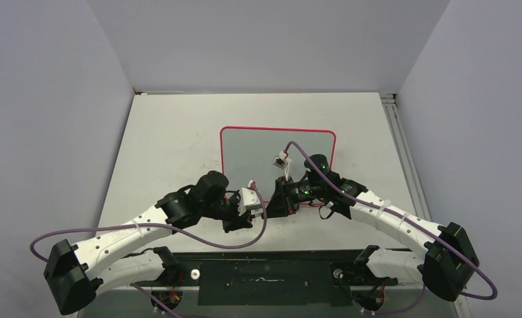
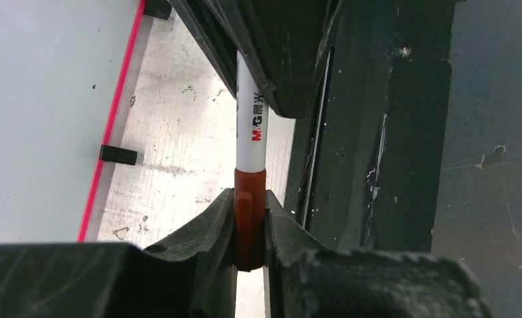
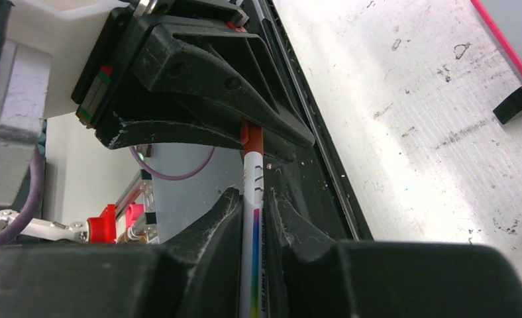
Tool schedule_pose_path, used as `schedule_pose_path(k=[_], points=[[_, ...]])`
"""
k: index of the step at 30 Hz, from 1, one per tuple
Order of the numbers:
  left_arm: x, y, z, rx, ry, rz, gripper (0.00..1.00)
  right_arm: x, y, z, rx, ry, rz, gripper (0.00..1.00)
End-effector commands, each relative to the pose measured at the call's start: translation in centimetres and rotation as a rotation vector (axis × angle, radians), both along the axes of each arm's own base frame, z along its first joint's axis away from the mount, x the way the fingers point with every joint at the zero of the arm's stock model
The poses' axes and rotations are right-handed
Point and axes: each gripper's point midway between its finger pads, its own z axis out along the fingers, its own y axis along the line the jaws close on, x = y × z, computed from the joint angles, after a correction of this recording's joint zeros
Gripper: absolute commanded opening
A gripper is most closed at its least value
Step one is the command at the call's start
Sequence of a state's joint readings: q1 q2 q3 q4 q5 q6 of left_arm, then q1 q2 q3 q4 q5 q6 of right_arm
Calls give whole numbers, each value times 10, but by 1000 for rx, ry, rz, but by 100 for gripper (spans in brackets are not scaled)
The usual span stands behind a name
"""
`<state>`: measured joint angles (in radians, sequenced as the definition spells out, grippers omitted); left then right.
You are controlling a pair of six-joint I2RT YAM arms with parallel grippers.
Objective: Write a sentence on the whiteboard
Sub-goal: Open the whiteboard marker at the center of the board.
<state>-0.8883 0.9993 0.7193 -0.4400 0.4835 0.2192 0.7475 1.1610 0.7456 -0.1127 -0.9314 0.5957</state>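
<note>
The whiteboard (image 1: 278, 149) lies flat in the middle of the bench (image 1: 172, 146), and the top view shows no writing on it. Just off the whiteboard's near edge, both arms meet over a single marker (image 2: 250, 126). The left claw (image 2: 250, 215) is closed tight on the reddish-brown cap (image 2: 250, 225), with a finger pressed against either side. The right claw (image 3: 253, 205) is closed to a narrow slot around the white barrel, with no gap showing. The pair look set to pull the cap off, so the writing itself is not yet begun.

The main risk is a pull that is not in line with the barrel. The two claws sit very close together, and a crooked tug could twist the marker in the right claw's hold. The marker would then sit at an angle, and the tip would meet the whiteboard badly. If the right claw's hold is too light, the barrel could slide out with the cap and fall beside the whiteboard's near edge.

The top view shows where the arms stand against the whiteboard, but the marker is hidden there behind the wrists. The left wrist view shows the cap seated on the barrel, the printed brand, and the whiteboard's pink-red frame with a black foot (image 2: 118, 154) to one side. Only the right wrist view shows the barrel running down between the right claw's fingers, with a coloured strip along it.
</note>
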Motion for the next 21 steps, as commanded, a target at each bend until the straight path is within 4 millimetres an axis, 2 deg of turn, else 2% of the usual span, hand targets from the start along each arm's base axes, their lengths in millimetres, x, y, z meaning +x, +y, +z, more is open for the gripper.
schedule_pose_path(k=[1,7,15,21], points=[[9,-11,22,-55,-47,-2,0,-1,6,12,54,-63,25,5],[21,-5,21,-49,-104,64,0,2,3,21,59,-109,23,5],[29,0,19,-48,-143,113,0,19,-28,27,-21,-172,-19,5],[32,1,14,-31,-140,124,0,20,-38,33,-42,-211,-18,5]])
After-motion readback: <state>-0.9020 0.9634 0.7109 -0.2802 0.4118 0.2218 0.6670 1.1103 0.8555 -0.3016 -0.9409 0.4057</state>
